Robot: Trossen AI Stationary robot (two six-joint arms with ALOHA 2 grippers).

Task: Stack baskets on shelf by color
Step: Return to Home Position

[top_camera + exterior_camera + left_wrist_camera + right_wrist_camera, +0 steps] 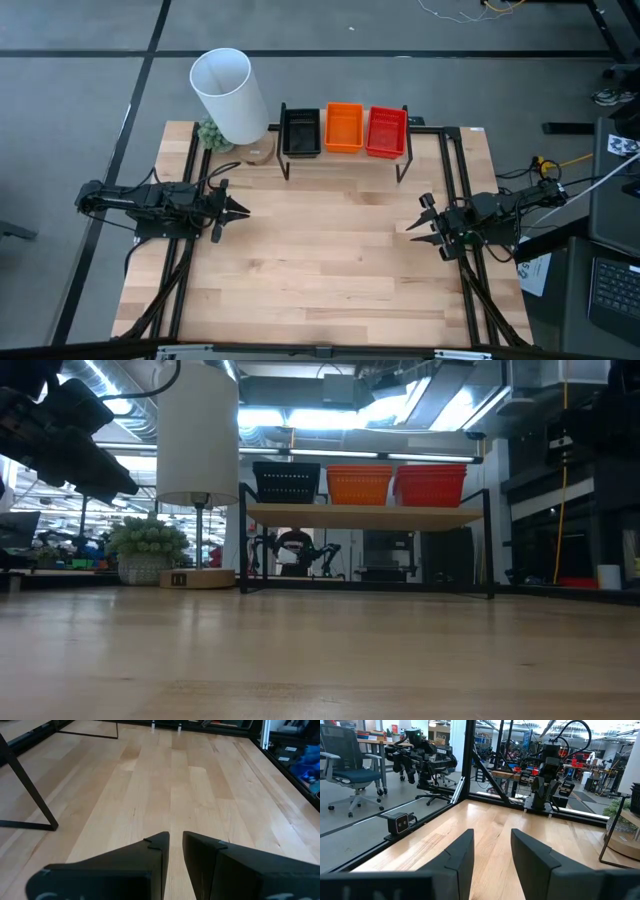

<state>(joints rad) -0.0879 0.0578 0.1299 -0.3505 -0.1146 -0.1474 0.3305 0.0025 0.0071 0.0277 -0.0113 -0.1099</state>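
Note:
Three groups of baskets rest on the shelf [360,517] at the table's far edge: black [300,131], orange [344,128] and red [386,131], left to right. The low view shows them side by side, black [287,482], orange [359,484], red [431,485]; how many are in each stack cannot be told. My left gripper [243,210] hovers over the table's left part, shut, well short of the shelf. My right gripper [412,224] hovers over the right part, open, with nothing between its fingers [492,842].
A tall white cylinder [228,95] on a round wooden base stands left of the shelf, with a small green plant [212,133] beside it. The shelf's thin black legs [286,168] reach toward the table's middle. Bare wooden tabletop [320,250] lies between the two grippers.

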